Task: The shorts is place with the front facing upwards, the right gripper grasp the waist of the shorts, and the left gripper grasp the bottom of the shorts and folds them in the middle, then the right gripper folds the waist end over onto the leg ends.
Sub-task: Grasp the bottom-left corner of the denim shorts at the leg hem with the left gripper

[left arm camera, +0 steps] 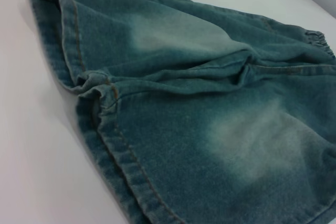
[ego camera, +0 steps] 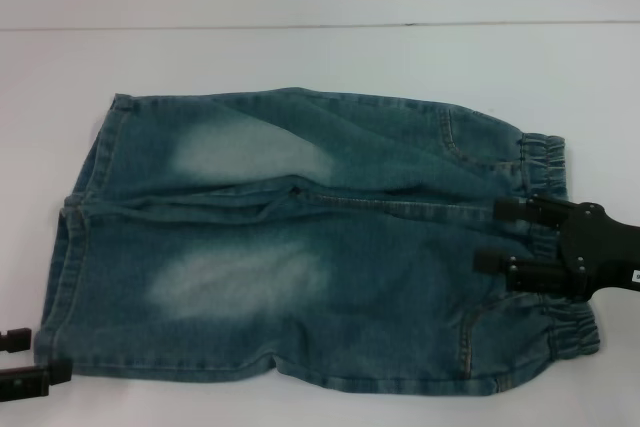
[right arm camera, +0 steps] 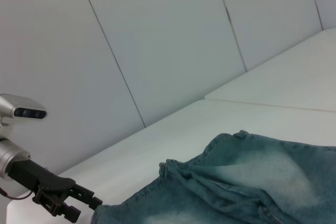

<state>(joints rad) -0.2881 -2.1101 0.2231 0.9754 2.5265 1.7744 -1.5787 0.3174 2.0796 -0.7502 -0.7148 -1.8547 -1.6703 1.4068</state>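
Right gripper [ego camera: 488, 237], fingers apart and holding nothing, hangs over the waist [ego camera: 545, 162] at the frame's right, lined up to take that band. Beneath it the shorts [ego camera: 300, 237] lie flat, front up, across the desk [ego camera: 300, 52], hems [ego camera: 75, 237] at the left. Left gripper [ego camera: 28, 357], open and empty, waits at the lower-left corner just beside a hem, ready for its grasp.

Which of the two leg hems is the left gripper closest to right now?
The near leg hem, on the leg closest to the robot. The left gripper sits open at that hem's outer corner; the far leg hem lies beyond the crotch seam.
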